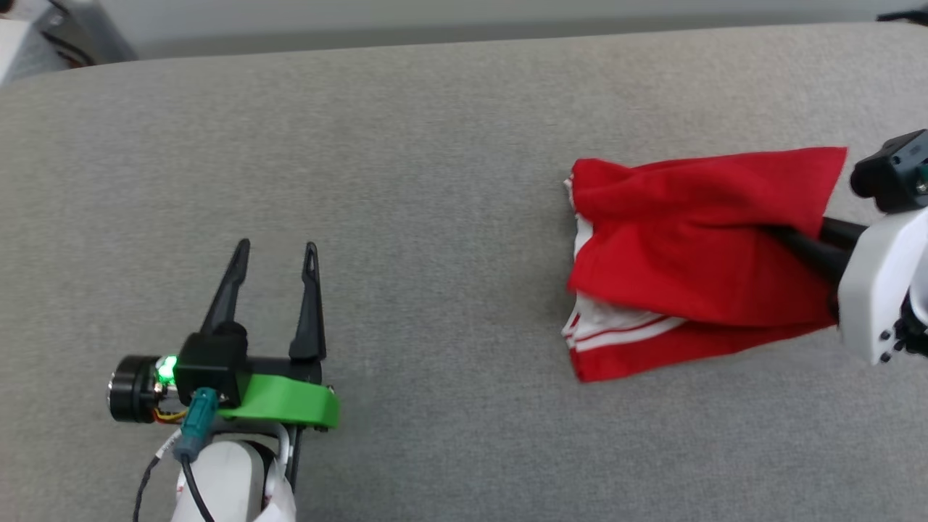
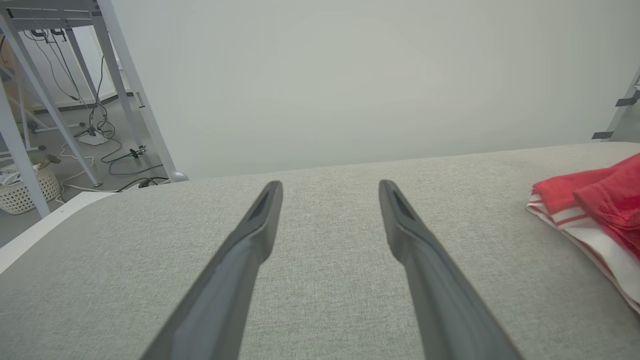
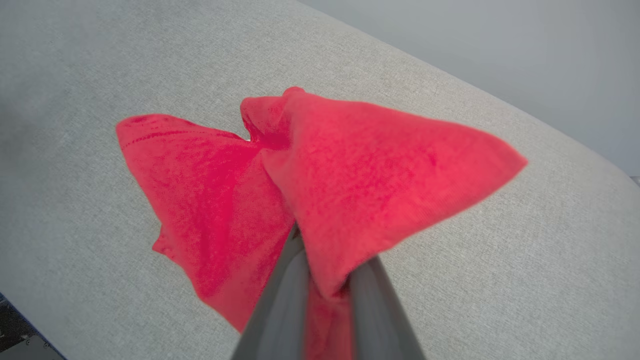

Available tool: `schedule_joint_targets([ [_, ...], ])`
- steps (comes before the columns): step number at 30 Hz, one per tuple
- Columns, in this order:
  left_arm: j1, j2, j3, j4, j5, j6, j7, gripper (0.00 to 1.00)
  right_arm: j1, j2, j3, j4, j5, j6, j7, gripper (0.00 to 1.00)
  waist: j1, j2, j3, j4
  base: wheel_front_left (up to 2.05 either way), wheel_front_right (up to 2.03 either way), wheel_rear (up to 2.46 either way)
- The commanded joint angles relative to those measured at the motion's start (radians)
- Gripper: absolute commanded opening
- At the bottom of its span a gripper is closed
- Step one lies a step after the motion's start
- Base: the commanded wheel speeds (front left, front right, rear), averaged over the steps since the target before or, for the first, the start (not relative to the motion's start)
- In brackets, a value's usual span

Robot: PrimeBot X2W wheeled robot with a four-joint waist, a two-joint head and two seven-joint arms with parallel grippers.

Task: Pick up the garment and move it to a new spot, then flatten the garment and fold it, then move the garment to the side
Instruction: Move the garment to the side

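The garment (image 1: 689, 261), a red shirt with white striped trim, is held up, folded, by my right gripper over the right of the grey table (image 1: 435, 181). My right gripper (image 1: 779, 235) comes in from the right edge and is shut on the garment's right side, its fingertips buried in red cloth. In the right wrist view the garment (image 3: 350, 190) bunches up over and between the fingers (image 3: 280, 305). My left gripper (image 1: 278, 248) hovers open over bare table at the lower left, far from the garment. The garment's striped edge (image 2: 590, 225) sits to the right of the left gripper (image 2: 330, 187).
The grey padded table runs across the whole head view, with wide bare room between the arms. Beyond its far edge are metal frame legs (image 2: 125, 85), floor cables (image 2: 100, 135) and a woven basket (image 2: 25, 192).
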Motion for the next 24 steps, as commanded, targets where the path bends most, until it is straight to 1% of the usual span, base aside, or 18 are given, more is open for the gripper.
schedule_joint_targets([
  [1, -0.025, 0.015, 0.008, -0.010, 0.006, -0.004, -0.006, 1.00, -0.024, -0.011, -0.015, 0.011, -0.013, -0.001, 0.001, 0.00, 0.0000, -0.0001, 0.081, -0.081, 0.00, 0.00, 0.00],
  [5, -0.051, 0.029, 0.016, -0.038, 0.014, -0.002, -0.006, 1.00, -0.047, -0.058, -0.038, 0.068, -0.031, -0.001, 0.015, 0.00, 0.0000, -0.0001, 0.144, -0.110, 0.00, 0.00, 0.00],
  [7, -0.066, 0.037, 0.016, -0.051, 0.018, -0.005, -0.006, 1.00, -0.063, -0.084, -0.057, 0.111, -0.040, -0.001, 0.011, 0.00, 0.0000, -0.0001, 0.178, -0.114, 0.00, 0.00, 0.00],
  [12, -0.115, 0.059, 0.009, -0.069, 0.026, -0.017, -0.006, 1.00, -0.097, -0.145, -0.100, 0.230, -0.079, -0.001, 0.002, 0.00, 0.0000, -0.0001, 0.252, -0.105, 0.00, 0.00, 0.00],
  [15, -0.150, 0.070, 0.009, -0.079, 0.025, -0.022, -0.006, 1.00, -0.120, -0.190, -0.127, 0.308, -0.127, -0.001, -0.010, 0.00, 0.0000, -0.0001, 0.298, -0.092, 0.00, 0.00, 0.00],
  [17, -0.166, 0.074, 0.012, -0.088, 0.024, -0.021, -0.006, 1.00, -0.139, -0.206, -0.151, 0.358, -0.159, -0.001, -0.019, 0.00, 0.0000, -0.0001, 0.324, -0.086, 0.00, 0.00, 0.00],
  [24, -0.196, 0.085, 0.020, -0.117, 0.023, -0.016, -0.006, 1.00, -0.210, -0.203, -0.250, 0.510, -0.235, -0.001, -0.050, 0.00, 0.0000, -0.0001, 0.390, -0.070, 0.00, 0.00, 0.00],
])
